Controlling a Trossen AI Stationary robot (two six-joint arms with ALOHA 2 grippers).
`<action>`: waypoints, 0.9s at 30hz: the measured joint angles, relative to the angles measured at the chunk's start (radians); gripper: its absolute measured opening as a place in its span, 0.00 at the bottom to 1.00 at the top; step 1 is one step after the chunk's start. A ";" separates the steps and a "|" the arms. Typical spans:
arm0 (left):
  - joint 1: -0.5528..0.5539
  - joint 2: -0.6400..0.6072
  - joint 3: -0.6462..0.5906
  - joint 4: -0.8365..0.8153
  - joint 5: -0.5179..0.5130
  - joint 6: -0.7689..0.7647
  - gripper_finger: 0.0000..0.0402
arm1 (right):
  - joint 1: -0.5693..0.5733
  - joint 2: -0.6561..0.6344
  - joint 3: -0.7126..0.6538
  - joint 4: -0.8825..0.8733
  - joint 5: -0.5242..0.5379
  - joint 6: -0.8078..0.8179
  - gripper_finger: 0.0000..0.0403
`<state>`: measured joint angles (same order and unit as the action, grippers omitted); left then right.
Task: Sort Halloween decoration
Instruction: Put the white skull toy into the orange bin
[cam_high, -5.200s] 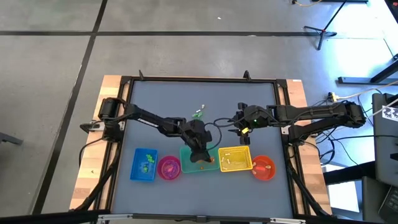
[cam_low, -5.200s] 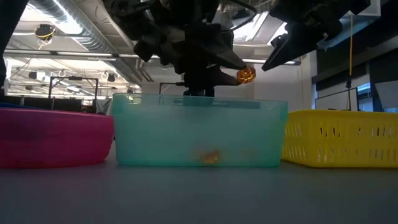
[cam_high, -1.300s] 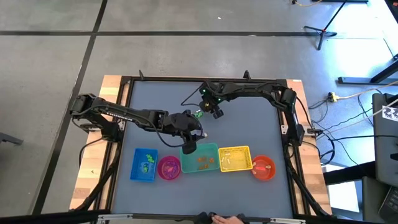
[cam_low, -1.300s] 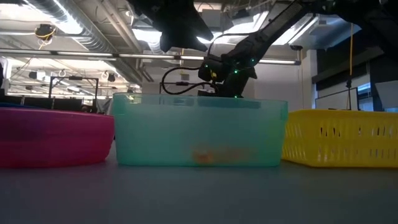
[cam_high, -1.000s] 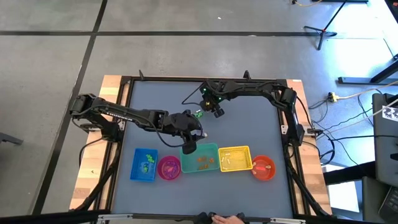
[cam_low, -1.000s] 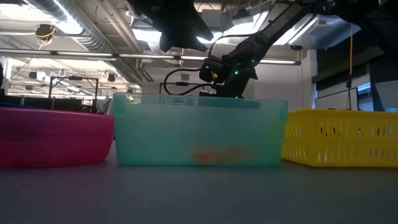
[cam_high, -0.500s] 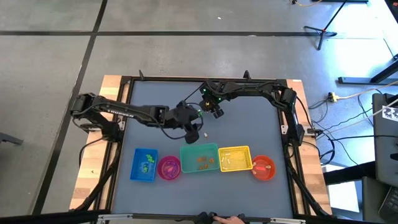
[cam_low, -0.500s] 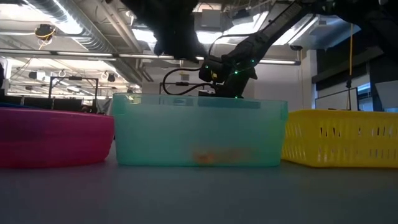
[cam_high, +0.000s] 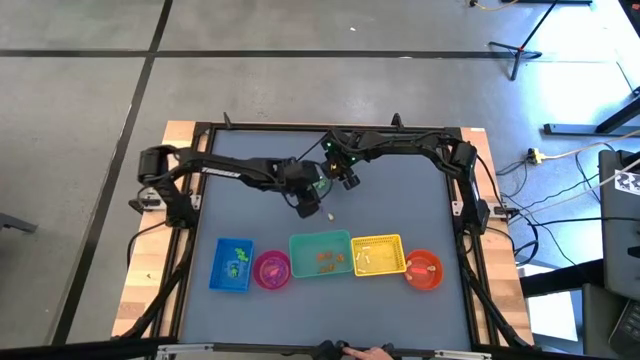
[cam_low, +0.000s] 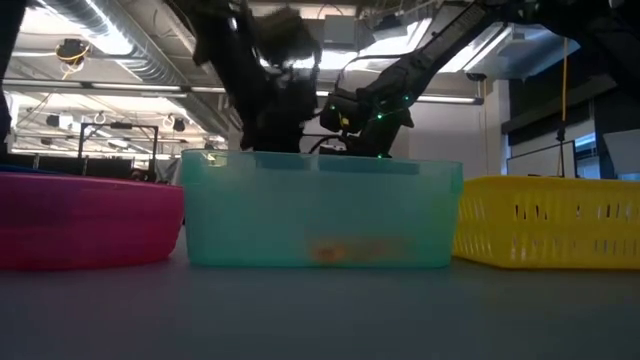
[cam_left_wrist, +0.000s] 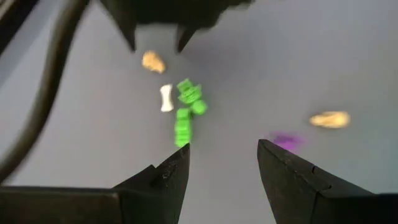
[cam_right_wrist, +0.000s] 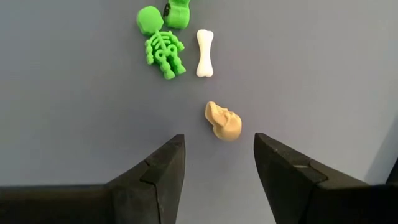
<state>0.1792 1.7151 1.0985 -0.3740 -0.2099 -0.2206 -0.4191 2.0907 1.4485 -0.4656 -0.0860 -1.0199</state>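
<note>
Trinkets (cam_right_wrist: 161, 46) lie loose beside the cream skull (cam_right_wrist: 224, 121); my right end effector (cam_right_wrist: 216, 163) hovers open above it, my left end effector (cam_left_wrist: 219, 163) open nearby.

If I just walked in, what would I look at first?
Probably the row of bright containers along the table's near edge: blue tray, pink bowl, teal bin, yellow basket, orange bowl. Next, the tiny toys mid-table: a green skeleton, a white bone and a tan skull. Both arms hang over them, jaws open.
</note>
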 joint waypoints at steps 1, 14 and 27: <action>0.008 0.016 0.000 0.000 -0.002 0.000 0.43 | 0.000 0.000 0.000 0.000 0.000 0.001 0.47; 0.087 0.112 0.000 0.107 -0.008 -0.047 0.43 | 0.000 0.000 0.000 0.002 0.000 0.023 0.47; 0.143 0.111 0.000 0.222 -0.004 -0.091 0.43 | -0.042 -0.085 0.000 -0.086 -0.002 0.073 0.47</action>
<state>0.3222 1.8263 1.0988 -0.1524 -0.2142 -0.3115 -0.4611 2.0059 1.4483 -0.5511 -0.0878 -0.9466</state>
